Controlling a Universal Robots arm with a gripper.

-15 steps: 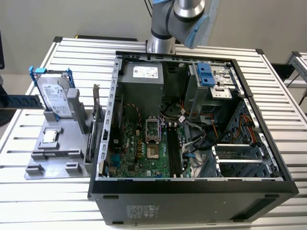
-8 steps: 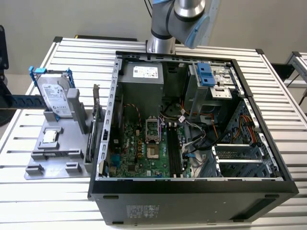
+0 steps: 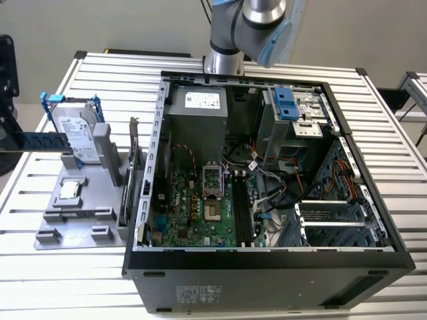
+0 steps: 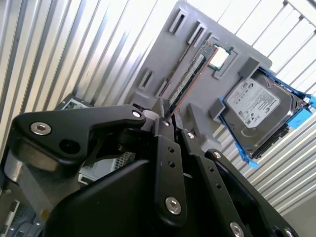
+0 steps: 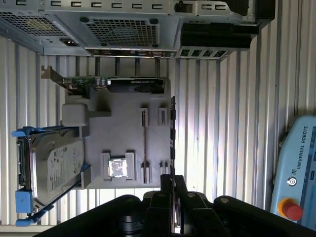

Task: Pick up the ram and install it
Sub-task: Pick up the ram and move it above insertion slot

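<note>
The ram (image 4: 190, 74) is a slim dark strip with a coppery edge. It runs straight out on both sides of my fingertips, and my gripper (image 4: 174, 116) is shut on its middle. In the first wrist view the ram (image 5: 172, 133) appears edge-on along the side of the grey holder tray (image 5: 123, 128), running on between my fingers (image 5: 173, 178). I am well above the tray. The open computer case (image 3: 267, 267) lies on the table, with its dark memory slots (image 3: 241, 213) beside the processor socket.
On the grey holder tray (image 3: 80, 213) stand a silver hard drive in a blue frame (image 3: 77, 137), a small processor chip (image 3: 70, 190) and an expansion card (image 3: 133, 173). A teach pendant with a red button (image 5: 296, 173) lies on the slatted table beside the tray.
</note>
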